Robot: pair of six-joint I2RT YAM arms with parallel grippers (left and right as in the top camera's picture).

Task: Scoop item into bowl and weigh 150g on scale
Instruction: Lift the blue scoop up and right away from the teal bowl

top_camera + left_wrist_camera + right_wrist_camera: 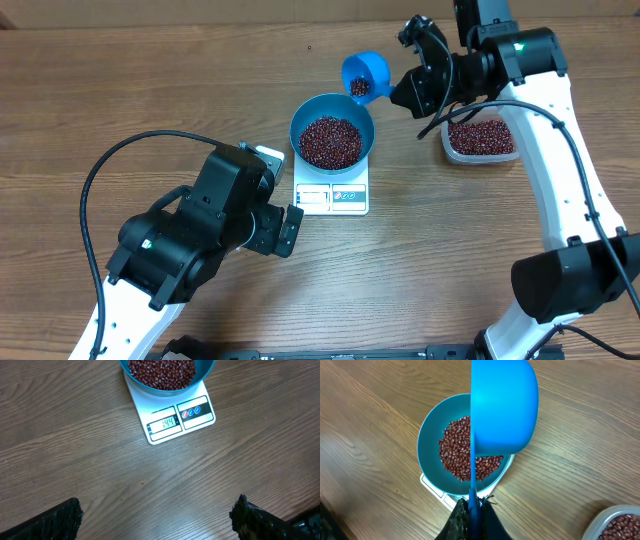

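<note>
Right gripper (471, 510) grips the scoop (504, 407) by its handle, at 1 o'clock of the bowl (297, 128). Left gripper (157, 517) gapes wide, empty, at 8 o'clock of the scale (333, 197); beans (331, 141) lie in the bowl atop it.

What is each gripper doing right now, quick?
Left gripper: open, holding nothing.
Right gripper: closed on the blue scoop by its handle.
</note>
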